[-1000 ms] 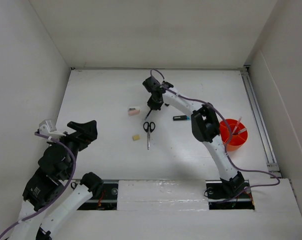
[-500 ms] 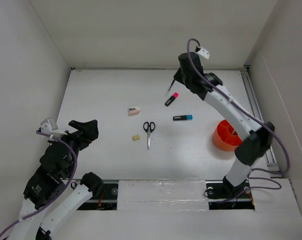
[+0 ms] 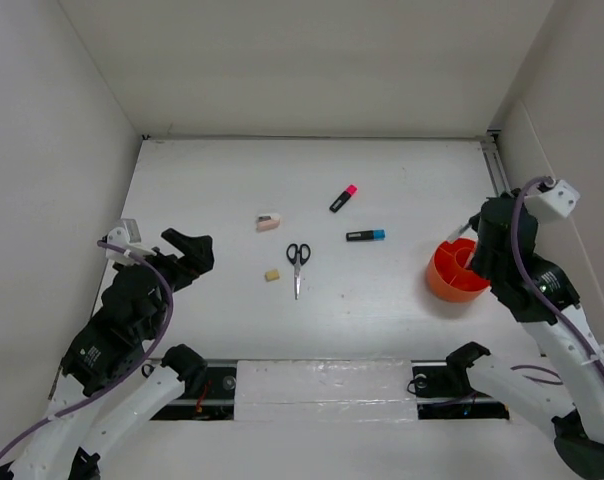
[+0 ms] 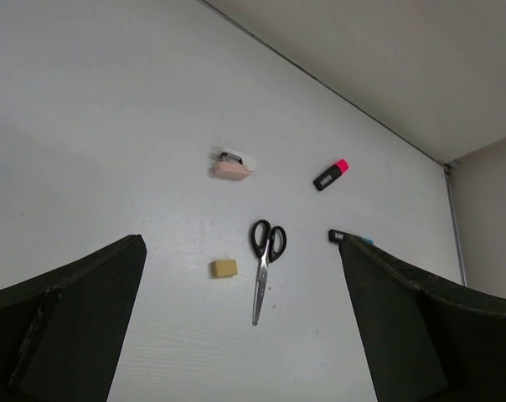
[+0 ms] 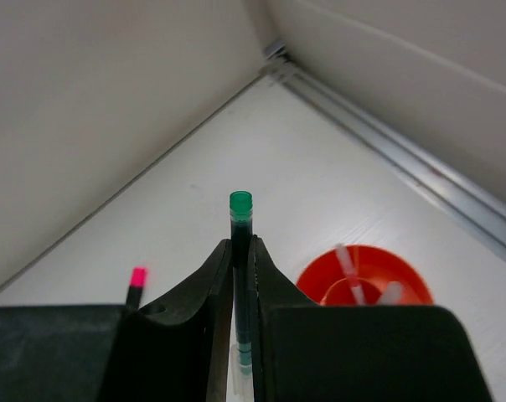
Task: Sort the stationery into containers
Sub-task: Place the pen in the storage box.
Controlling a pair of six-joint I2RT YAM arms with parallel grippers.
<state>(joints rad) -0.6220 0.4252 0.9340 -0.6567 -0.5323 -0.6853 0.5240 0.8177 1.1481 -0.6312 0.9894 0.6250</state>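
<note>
Right gripper (image 5: pixel 240 251) of mine is pinched tight on a thin green-capped pen (image 5: pixel 240 219), whose long axis runs across my fingers with the cap pointing up. What matters for the drop is the tub (image 5: pixel 404 272). It sits by the right edge of the table, below me and off to the right of the pen's line. By my reckoning the pen must swing over and stay about upright to go into a compartment beside the two pens (image 5: pixel 345 260) leaning in there. My left gripper (image 4: pixel 242 243) hangs wide open and empty over the left edge, well apart from the tub, so this arm is the farther.
</note>
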